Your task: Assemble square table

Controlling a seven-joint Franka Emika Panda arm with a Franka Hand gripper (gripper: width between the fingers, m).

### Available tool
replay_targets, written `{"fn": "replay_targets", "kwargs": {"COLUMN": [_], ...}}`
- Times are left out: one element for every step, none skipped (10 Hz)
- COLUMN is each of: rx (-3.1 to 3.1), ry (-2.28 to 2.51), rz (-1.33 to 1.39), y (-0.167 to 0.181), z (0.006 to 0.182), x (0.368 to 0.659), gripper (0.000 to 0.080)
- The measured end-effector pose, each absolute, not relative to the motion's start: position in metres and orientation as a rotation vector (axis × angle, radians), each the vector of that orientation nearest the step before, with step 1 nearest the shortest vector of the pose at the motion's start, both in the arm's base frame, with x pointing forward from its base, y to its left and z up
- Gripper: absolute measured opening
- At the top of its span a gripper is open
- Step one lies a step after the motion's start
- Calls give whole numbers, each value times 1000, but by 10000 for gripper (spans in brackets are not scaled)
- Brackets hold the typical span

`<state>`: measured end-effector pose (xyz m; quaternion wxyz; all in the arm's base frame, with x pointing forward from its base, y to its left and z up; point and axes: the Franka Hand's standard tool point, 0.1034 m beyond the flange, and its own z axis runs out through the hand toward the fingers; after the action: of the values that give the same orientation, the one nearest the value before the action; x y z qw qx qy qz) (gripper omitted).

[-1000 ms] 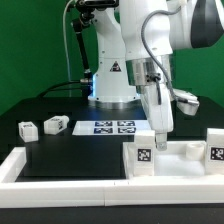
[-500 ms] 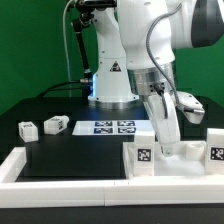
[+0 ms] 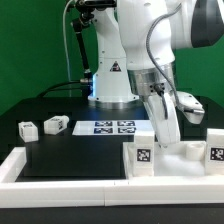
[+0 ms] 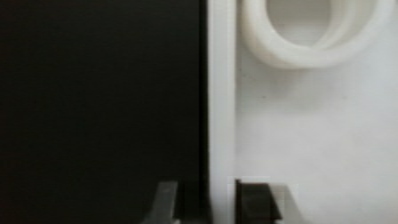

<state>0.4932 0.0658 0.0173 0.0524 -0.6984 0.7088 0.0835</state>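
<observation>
The white square table top [image 3: 178,160] lies at the front on the exterior view's right, with tags on its near side. My gripper [image 3: 171,146] reaches down onto it. In the wrist view my gripper [image 4: 217,204] straddles the top's raised rim [image 4: 221,100], one finger on each side, shut on it. A round corner socket [image 4: 299,42] shows just beyond the rim. Two short white legs [image 3: 27,128] [image 3: 55,125] lie on the black surface at the exterior view's left. Another white piece [image 3: 213,137] stands on the top at the right edge.
The marker board [image 3: 113,127] lies flat in front of the robot base. A long white bar [image 3: 60,172] edges the black surface along the front and another [image 3: 12,160] along the left. A green wall stands behind.
Between the first and second frames the arm shifted slightly to the exterior view's right and lowered a little onto the table top. Since then my gripper's fingers have closed.
</observation>
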Motion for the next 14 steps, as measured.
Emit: {"fn": "replay_targets", "kwargs": {"rx": [-2124,-2124,-2124,-2124,-2124,-2153,-2214,-2250,-2311,-2377,-2376,-2400,-2452,-2535], "ry": [2156,2156,2156,2156,2156,2124,2048,2004,1930,1847,1850,1815,1743,1614], "rz": [254,254,254,254,254,247,221,198,171,155,155,152,150,145], "y": [66,66,66,66,66,63,49,36,26,15,9,10,10,5], "z": [17,17,17,17,17,17,18,19,18,17,18,18,17,17], "x": [493,493,493,493,493,492,485,480,478,477,477,477,475,473], "gripper": [58,58,58,58,58,58,59,59,59,59,59,58,58,58]}}
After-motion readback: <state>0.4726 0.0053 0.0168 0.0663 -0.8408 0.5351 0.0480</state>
